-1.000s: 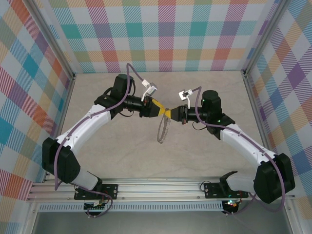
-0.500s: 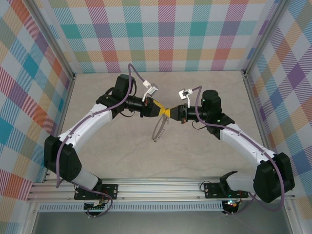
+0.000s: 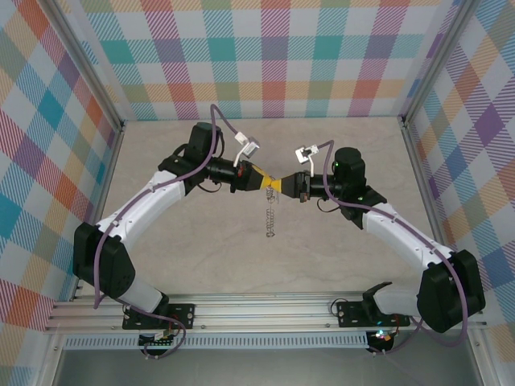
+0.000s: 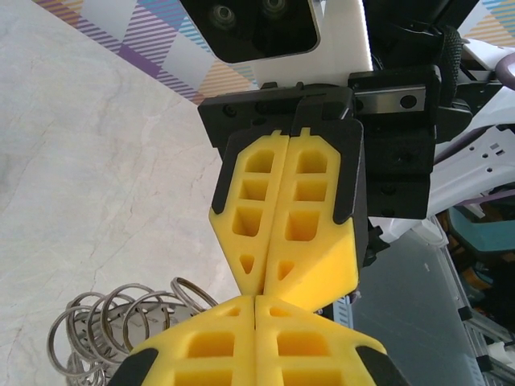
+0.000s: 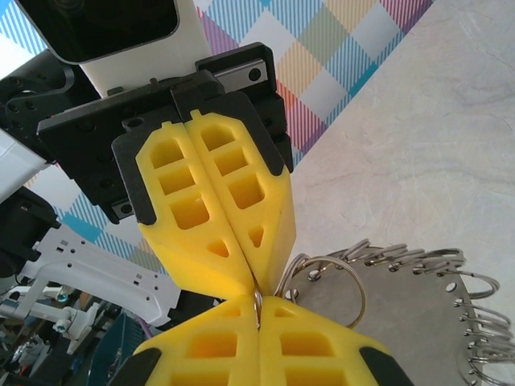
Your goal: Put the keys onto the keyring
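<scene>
Above the table's middle my left gripper [image 3: 271, 184] and right gripper [image 3: 282, 186] meet tip to tip. The keyring [image 3: 272, 219], a grey metal plate edged with small loops, hangs straight down below them, seen edge-on. In the right wrist view my right gripper [image 5: 259, 310] is shut on one small loop of the keyring [image 5: 402, 322], and the left gripper's yellow fingers [image 5: 217, 225] press together just above it. In the left wrist view my left gripper [image 4: 256, 301] is shut with nothing visible between its pads, and the keyring's loops [image 4: 113, 322] lie at the lower left. The keys are out of view.
The beige tabletop [image 3: 201, 257] is walled by checkered panels on three sides. A metal rail [image 3: 257, 310] carrying both arm bases runs along the near edge.
My left gripper has closed. The keyring, which slanted down to the left, now hangs straight down. Both arms have stayed nearly where they were.
</scene>
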Controlling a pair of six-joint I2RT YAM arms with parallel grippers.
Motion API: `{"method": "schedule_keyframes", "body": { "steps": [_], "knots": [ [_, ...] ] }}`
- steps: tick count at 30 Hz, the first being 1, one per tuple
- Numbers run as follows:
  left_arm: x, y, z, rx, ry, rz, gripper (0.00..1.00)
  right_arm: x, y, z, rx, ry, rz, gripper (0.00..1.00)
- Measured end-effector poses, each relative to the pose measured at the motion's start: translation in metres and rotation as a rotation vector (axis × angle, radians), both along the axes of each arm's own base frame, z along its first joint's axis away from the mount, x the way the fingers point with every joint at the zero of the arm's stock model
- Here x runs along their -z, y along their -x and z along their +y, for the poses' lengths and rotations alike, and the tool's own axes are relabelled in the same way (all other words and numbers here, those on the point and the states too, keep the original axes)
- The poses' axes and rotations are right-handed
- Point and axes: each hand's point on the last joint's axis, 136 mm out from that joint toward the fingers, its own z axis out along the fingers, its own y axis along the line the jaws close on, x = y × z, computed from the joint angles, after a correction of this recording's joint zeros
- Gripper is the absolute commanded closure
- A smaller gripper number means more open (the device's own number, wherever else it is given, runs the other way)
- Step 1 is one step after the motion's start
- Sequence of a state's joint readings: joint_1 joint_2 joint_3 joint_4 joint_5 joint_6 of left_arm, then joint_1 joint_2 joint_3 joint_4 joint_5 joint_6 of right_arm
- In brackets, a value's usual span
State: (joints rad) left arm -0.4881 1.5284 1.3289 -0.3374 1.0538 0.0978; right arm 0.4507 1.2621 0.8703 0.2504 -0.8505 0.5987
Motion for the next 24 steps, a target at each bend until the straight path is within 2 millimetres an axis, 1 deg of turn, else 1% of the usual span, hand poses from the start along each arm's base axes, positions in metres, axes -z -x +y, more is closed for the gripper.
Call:
{"method": "schedule_keyframes", "body": {
  "steps": [1, 2, 3, 4, 7, 9, 11, 16, 20, 24],
  "knots": [
    [0.001, -0.001, -0.001, -0.003, 0.006, -0.003, 1.00, 0.001, -0.001, -0.001, 0.009, 0.000, 0.007, 0.62],
    [0.004, -0.001, -0.002, -0.012, 0.004, 0.001, 1.00, 0.001, -0.003, -0.001, 0.018, -0.001, 0.008, 0.54],
    [0.009, -0.001, -0.002, -0.022, 0.002, 0.008, 1.00, 0.001, -0.005, -0.003, 0.029, -0.002, 0.005, 0.49],
    [0.015, 0.000, -0.003, -0.033, -0.001, 0.015, 1.00, 0.001, -0.006, -0.005, 0.044, -0.003, 0.001, 0.46],
    [0.025, -0.004, -0.001, -0.083, -0.007, 0.037, 1.00, 0.004, -0.008, -0.017, 0.101, -0.005, 0.000, 0.44],
    [0.026, -0.007, 0.000, -0.118, -0.001, 0.038, 1.00, 0.007, -0.006, -0.026, 0.143, -0.005, 0.000, 0.40],
    [0.021, -0.010, 0.002, -0.153, 0.015, 0.020, 1.00, 0.008, -0.005, -0.035, 0.194, -0.004, -0.006, 0.33],
    [0.000, -0.012, 0.008, -0.227, 0.082, -0.027, 1.00, 0.018, -0.005, -0.052, 0.318, 0.000, -0.001, 0.25],
    [-0.014, -0.015, 0.012, -0.287, 0.134, -0.049, 1.00, 0.028, -0.008, -0.055, 0.372, 0.011, 0.017, 0.22],
    [-0.019, -0.017, 0.013, -0.335, 0.164, -0.040, 1.00, 0.030, -0.005, -0.046, 0.382, 0.023, 0.005, 0.21]
  ]
}}
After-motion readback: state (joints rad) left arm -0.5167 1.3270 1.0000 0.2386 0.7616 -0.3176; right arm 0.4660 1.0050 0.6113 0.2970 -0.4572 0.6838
